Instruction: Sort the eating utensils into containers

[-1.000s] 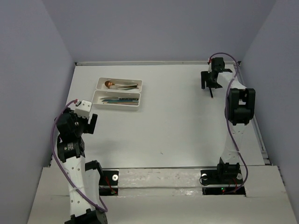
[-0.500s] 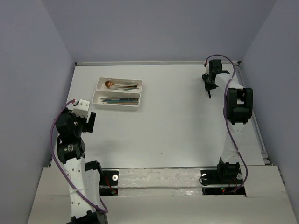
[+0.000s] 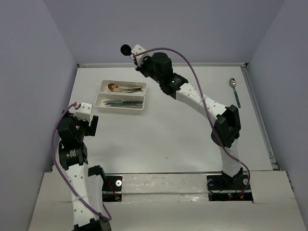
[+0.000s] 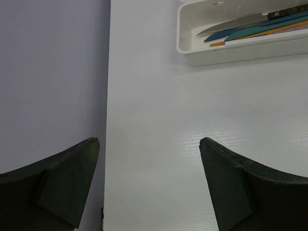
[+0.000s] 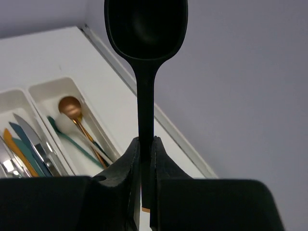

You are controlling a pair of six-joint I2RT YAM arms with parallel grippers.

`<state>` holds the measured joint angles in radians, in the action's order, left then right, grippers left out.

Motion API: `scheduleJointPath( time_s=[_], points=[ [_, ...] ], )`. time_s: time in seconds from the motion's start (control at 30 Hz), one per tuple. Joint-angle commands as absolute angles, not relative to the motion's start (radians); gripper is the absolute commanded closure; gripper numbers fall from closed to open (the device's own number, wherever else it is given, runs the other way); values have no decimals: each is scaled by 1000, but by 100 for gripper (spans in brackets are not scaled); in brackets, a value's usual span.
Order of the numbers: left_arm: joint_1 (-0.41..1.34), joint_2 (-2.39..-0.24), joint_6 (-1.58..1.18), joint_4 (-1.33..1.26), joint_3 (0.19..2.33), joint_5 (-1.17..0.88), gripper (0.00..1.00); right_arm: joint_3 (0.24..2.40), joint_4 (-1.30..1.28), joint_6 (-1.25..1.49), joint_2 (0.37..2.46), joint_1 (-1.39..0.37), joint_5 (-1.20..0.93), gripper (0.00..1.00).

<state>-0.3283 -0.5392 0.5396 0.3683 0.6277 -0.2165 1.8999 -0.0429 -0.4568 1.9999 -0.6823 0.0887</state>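
My right gripper (image 3: 136, 55) is shut on the handle of a black spoon (image 3: 126, 48), held high over the back edge behind the containers. In the right wrist view the black spoon (image 5: 146, 24) stands upright, bowl up, out of the shut right gripper (image 5: 145, 139). Below it lie the two joined white trays: the far tray (image 3: 102, 86) holds a copper spoon (image 5: 70, 104) and other spoons, and the near tray (image 3: 97, 102) holds knives (image 4: 250, 30). A silver spoon with a teal handle (image 3: 234, 91) lies at the far right. My left gripper (image 3: 89, 126) is open and empty.
The purple left wall (image 4: 53, 72) runs close beside my left gripper (image 4: 149, 144). A raised rail (image 5: 168, 125) borders the table's back edge just behind the trays. My right arm (image 3: 192, 96) stretches diagonally over the table from its base at the near right.
My right arm swung from the far right corner to above the back left, carrying the black spoon. The teal-handled spoon it had covered now shows. The left arm barely moved.
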Motion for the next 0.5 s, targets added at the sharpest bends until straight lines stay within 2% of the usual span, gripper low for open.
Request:
scheduleJointPath(
  time_s=[0.0, 0.13, 0.23, 0.47],
  points=[
    [-327, -523, 528, 331, 627, -209, 1, 2096, 14, -627, 2207, -725, 66, 100],
    [-327, -520, 531, 333, 627, -215, 1, 2314, 3, -747, 2406, -793, 141, 100],
    [-327, -518, 532, 334, 626, -216, 1, 2374, -26, -840, 2515, -813, 182, 100],
    [-327, -523, 535, 336, 627, -224, 1, 2303, -12, -847, 2549, -822, 183, 100]
  ],
)
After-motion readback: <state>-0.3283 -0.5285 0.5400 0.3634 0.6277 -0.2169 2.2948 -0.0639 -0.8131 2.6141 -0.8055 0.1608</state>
